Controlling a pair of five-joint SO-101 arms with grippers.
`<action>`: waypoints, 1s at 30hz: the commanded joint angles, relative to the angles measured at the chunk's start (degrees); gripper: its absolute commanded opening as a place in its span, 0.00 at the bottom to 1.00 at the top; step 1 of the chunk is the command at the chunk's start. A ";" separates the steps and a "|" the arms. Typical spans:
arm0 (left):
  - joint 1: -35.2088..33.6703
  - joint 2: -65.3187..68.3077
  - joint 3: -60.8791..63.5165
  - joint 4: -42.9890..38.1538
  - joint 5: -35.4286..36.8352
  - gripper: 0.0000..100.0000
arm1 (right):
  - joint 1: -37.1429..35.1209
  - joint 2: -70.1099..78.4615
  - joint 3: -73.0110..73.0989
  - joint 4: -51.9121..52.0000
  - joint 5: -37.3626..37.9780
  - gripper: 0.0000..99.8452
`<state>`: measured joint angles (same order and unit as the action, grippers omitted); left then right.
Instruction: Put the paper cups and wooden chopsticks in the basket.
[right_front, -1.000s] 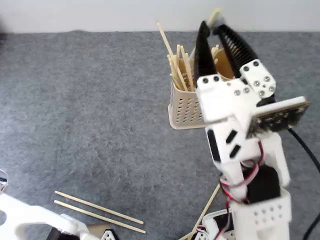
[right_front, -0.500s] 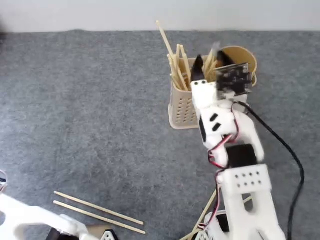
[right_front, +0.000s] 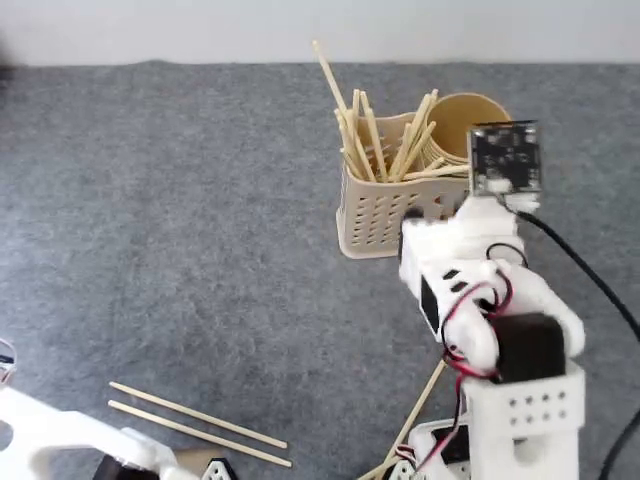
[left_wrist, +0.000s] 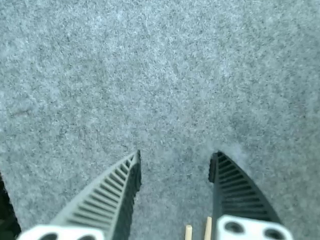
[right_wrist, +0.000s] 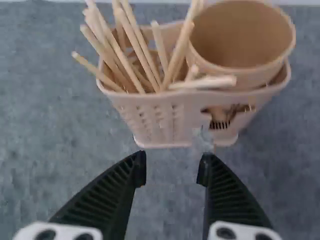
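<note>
Now the right gripper (right_wrist: 172, 161) hangs empty, fingers narrowly parted, just near of the basket (right_wrist: 165, 120); next job, I reckon, is fetching the loose chopsticks (right_front: 198, 415) lying near-left.

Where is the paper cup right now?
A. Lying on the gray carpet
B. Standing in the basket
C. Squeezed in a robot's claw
B: the paper cup stands inside the basket beside the chopsticks, and the right gripper is open with nothing in it.
</note>
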<state>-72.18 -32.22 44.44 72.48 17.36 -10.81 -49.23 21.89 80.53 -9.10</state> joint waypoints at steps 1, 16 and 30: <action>0.09 -1.23 -0.13 -1.05 -0.44 0.22 | 2.95 2.68 -0.44 6.99 -6.95 0.19; 0.09 -1.23 0.48 -1.05 -0.44 0.22 | 7.16 7.87 26.02 -3.03 -8.09 0.18; 0.09 -1.23 4.53 -6.51 -0.44 0.22 | 6.29 7.87 38.68 -8.13 -8.00 0.18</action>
<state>-72.18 -32.22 49.19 67.03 17.63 -4.04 -41.67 59.96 73.05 -16.75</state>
